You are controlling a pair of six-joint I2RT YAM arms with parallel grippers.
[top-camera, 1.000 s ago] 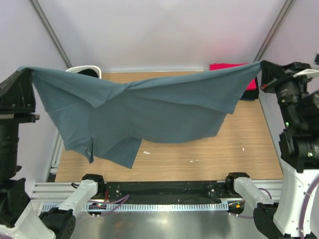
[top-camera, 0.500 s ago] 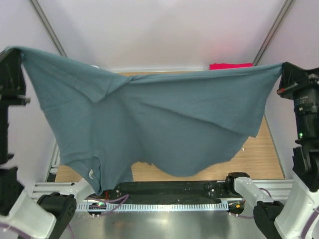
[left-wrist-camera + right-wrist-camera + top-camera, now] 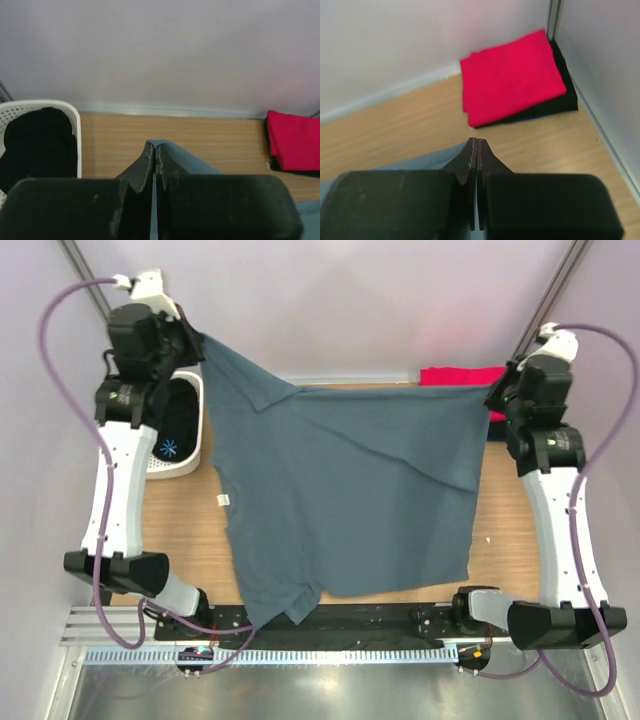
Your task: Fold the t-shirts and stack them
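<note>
Two hands, both clamped shut on cloth. Left hand (image 3: 192,340) pinches one top corner of the blue-grey shirt (image 3: 350,480) at far-left, fingers pressed flat together w/ the fabric edge poking out betw. them. Right hand (image 3: 497,392) nips the opposite corner at far-right, same tight pinch. Shirt spreads out betw. the two, top edge pulled near straight, the rest falling toward the near side of the bench (image 3: 515,530). Its lower edge reaches the black rail (image 3: 360,618) at the front. Can't tell how much of it rests on the wood. Small white tag (image 3: 224,500) shows at its left edge. Fabric is soft & matte, w/ diagonal creases running from each pinched corner.

Just beyond the right hand, in the far-right corner, is a red shirt (image 3: 512,75), folded to a neat rectangle & lying on a folded black shirt (image 3: 560,105). Below & beside the left hand sits a white plastic basket (image 3: 150,468), walls full of holes, dark clothes (image 3: 35,145) heaped inside. Bench top is pale wood-grain. Pale plain wall (image 3: 160,50) behind.
</note>
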